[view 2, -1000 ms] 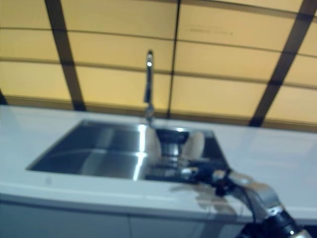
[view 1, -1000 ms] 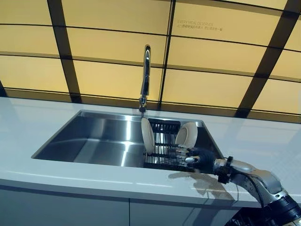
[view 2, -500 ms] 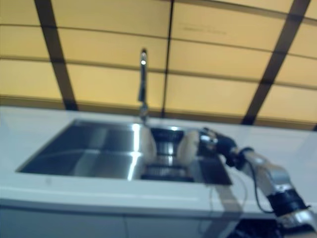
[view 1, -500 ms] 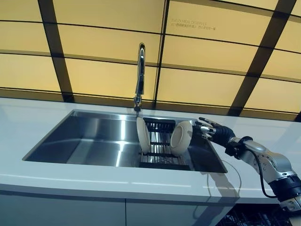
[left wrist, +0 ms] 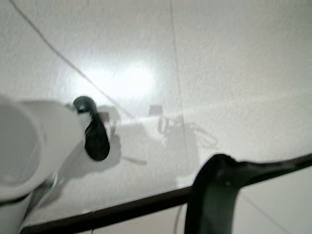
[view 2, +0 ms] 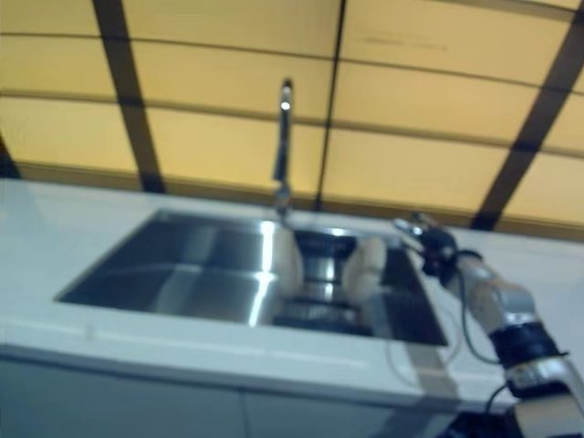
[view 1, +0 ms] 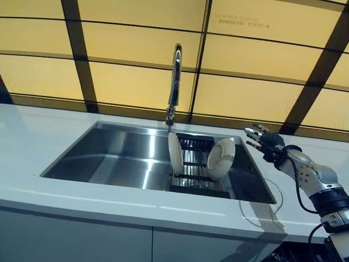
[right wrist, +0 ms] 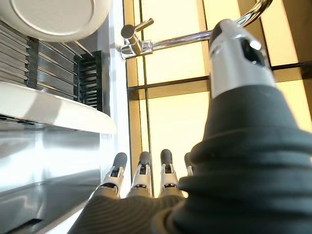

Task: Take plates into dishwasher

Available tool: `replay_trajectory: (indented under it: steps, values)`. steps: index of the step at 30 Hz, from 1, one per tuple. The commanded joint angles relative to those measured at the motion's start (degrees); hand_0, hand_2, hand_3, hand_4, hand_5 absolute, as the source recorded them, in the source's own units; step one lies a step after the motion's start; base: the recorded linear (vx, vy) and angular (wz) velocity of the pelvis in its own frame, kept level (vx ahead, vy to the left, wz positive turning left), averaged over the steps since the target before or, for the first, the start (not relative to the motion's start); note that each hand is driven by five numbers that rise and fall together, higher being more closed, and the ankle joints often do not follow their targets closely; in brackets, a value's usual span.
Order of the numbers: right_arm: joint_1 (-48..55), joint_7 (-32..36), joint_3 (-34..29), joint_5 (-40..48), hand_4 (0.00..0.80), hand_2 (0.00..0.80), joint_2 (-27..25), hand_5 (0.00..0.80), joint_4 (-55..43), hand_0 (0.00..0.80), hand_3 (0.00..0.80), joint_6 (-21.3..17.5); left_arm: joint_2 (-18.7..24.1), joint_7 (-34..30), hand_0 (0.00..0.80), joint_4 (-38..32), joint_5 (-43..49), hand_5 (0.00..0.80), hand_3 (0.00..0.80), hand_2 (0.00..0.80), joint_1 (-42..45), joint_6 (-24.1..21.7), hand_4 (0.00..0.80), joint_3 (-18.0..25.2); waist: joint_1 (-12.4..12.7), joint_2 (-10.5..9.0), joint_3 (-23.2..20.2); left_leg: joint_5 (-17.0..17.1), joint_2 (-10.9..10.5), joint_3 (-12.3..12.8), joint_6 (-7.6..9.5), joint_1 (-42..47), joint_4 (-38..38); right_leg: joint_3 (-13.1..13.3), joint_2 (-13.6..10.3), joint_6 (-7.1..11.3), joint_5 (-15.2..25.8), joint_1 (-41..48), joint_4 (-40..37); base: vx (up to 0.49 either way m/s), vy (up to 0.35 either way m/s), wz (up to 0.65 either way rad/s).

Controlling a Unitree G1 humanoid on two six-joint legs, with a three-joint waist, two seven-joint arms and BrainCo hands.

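Right hand [view 1: 265, 143], fingers straight and spread apart, holding nothing, raised above the right rim of the rectangular stainless-steel sink [view 1: 103, 150]. The two round white ceramic plates stand on edge in the dark slatted rack [view 1: 193, 164] at the right end of the basin, below and to the inner side of the hand. The nearer white plate [view 1: 221, 158] leans with its underside turned toward the hand and lies just beside the fingertips, not touching them; the farther white plate [view 1: 174, 154] stands more upright on the far side of the rack, beyond the first. The slats presumably keep each plate upright and separated, leaving the rims free to be grasped from above. The spread fingers, aimed toward the leaning plate, read as preparation for a grasp of its rim; no plate has yet been lifted, so the task appears to be at its start.

The tall chrome tap [view 1: 174, 82] rises behind the basin, beyond the hand's reach line. The left hand does not appear in the head views, and its wrist view shows only pale floor.

The sink is set in a smooth white counter [view 1: 32, 147] over pale cabinet fronts. Behind it runs a wall of amber panels [view 1: 131, 82] divided by dark bands. Part of an open dishwasher's rack is visible below the counter at the lower right.
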Motion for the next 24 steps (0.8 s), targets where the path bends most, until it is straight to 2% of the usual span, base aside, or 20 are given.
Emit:
replay_trajectory:
  steps: [1, 3, 4, 8, 10, 11, 14, 16, 17, 19, 24]
  values:
    - [-7.86, -3.14, 1.38, -0.57, 0.0, 0.0, -0.84, 0.0, 2.0, 0.0, 0.0, -3.17, 3.03, 1.06, 0.0, 1.99, 1.98, 0.0, 0.0, 0.0, -2.46, -0.49, 0.0, -3.69, 2.09, 0.65, -0.65, -5.31, -1.0, 0.51, 2.74, 0.15, 1.6, -2.35, -3.38, 5.92, -2.63, -7.2, 16.87, -0.01, -0.039, -0.05]
    - [-7.81, -4.08, 1.58, -0.88, 0.0, 0.0, -0.51, 0.0, 1.91, 0.0, 0.0, -3.13, 3.83, 1.33, 0.0, 1.0, 1.44, 0.0, 0.0, 0.0, -2.35, -0.35, 0.0, -4.09, 2.21, 0.79, 0.81, -5.02, -0.61, 0.38, 2.42, -0.26, 2.14, -2.64, -3.97, 6.37, -1.04, -9.92, 18.87, -0.079, -0.105, -0.07]
    - [-8.98, -5.16, 2.49, -1.75, 0.0, 0.0, -0.5, 0.0, 2.96, 0.0, 0.0, -3.69, 4.48, 2.03, 0.0, 0.24, -1.38, 0.0, 0.0, 0.0, -3.8, -0.18, 0.0, -4.17, 2.28, 0.8, 3.04, -4.8, -0.15, 0.25, 1.73, -1.64, 3.14, -3.47, -3.98, 5.38, -1.74, -10.2, 14.82, -0.14, -0.168, -0.02]
    - [-10.78, -1.84, 2.79, -1.92, 0.0, 0.0, -3.03, 0.0, 7.02, 0.0, 0.0, -1.73, 3.52, 3.51, 0.0, -0.43, -3.08, 0.0, 0.0, 0.0, -4.81, -1.03, 0.0, -3.91, 2.04, 0.14, 3.13, -5.5, -0.07, -0.1, 0.87, -2.51, 4.57, -2.61, -2.65, 3.85, -1.31, -7.77, 8.7, -0.009, -0.123, -0.03]
    - [-12.05, 1.65, 3.61, -3.16, 0.0, 0.0, -4.31, 0.0, 10.59, 0.0, 0.0, -1.25, 2.36, 4.0, 0.0, 0.25, -2.61, 0.0, 0.0, 0.0, -4.46, -2.15, 0.0, -4.0, 2.68, -1.12, 3.54, -7.21, -0.86, -0.24, -0.34, -6.32, 12.97, -1.97, -2.87, 2.74, -0.79, -6.13, 6.19, 0.066, -0.108, 0.07]
    - [-12.32, 2.03, 4.49, -4.41, 0.0, 0.0, -4.29, 0.0, 10.94, 0.0, 0.0, -0.45, 2.16, 4.17, 0.0, 0.28, -1.95, 0.0, 0.0, 0.0, -4.48, -2.96, 0.0, -3.87, 3.7, -1.22, 4.24, -6.95, -1.49, -2.06, -0.81, -9.28, 14.87, -1.08, -2.44, 2.63, -0.83, -5.08, 5.46, 0.068, -0.026, 0.01]
    - [-12.64, -0.17, 5.08, -2.9, 0.0, 0.0, -4.69, 0.0, 10.66, 0.0, 0.0, 0.38, 2.8, 1.42, 0.0, -1.22, 0.69, 0.0, 0.0, 0.0, -5.44, -1.25, 0.0, -4.99, 3.95, -0.66, 5.26, -4.26, -1.09, -2.0, -1.68, -9.91, 11.18, -1.27, -2.6, 3.01, -0.31, -3.69, 2.94, 0.061, 0.063, -0.03]
    - [-12.75, -0.27, 5.09, -3.02, 0.0, 0.0, -4.68, 0.0, 10.93, 0.0, 0.0, 0.32, 2.79, 1.49, 0.0, -1.54, 0.37, 0.0, 0.0, 0.0, -5.62, -1.04, 0.0, -5.38, 3.88, -0.5, 5.25, -4.0, -1.02, -1.86, -1.58, -9.27, 9.89, -1.62, -2.79, 3.17, -0.13, -3.79, 2.72, 0.005, 0.09, 0.05]
    - [-12.75, -0.61, 4.84, -3.17, 0.0, 0.0, -4.67, 0.0, 11.44, 0.0, 0.0, 0.25, 2.87, 1.58, 0.0, -1.74, -0.89, 0.0, 0.0, 0.0, -6.22, -0.78, 0.0, -5.87, 3.38, -0.01, 5.13, -3.66, -0.81, -1.26, -1.23, -7.49, 6.35, -2.59, -3.32, 3.79, 0.24, -4.61, 2.65, -0.015, 0.113, 0.03]
    - [-12.59, -0.62, 4.76, -3.27, 0.0, 0.0, -4.7, 0.0, 10.86, 0.0, 0.0, 0.81, 2.81, 1.81, 0.0, -1.02, -1.74, 0.0, 0.0, 0.0, -6.57, -1.02, 0.0, -6.09, 2.69, 0.02, 4.78, -3.35, -0.72, -0.39, -1.02, -5.92, 3.87, -2.99, -3.69, 4.37, 0.46, -5.3, 2.73, 0.004, 0.1, -0.01]
    - [-12.19, -0.35, 4.31, -3.19, 0.0, 0.0, -4.91, 0.0, 11.86, 0.0, 0.0, 1.29, 2.81, 1.11, 0.0, -0.73, -1.75, 0.0, 0.0, 0.0, -6.15, -1.55, 0.0, -6.31, 1.92, -0.14, 4.52, -3.5, -0.53, 0.54, -0.65, -4.49, 2.45, -2.87, -3.84, 4.7, 0.43, -6.01, 3.28, 0.038, 0.037, -0.03]
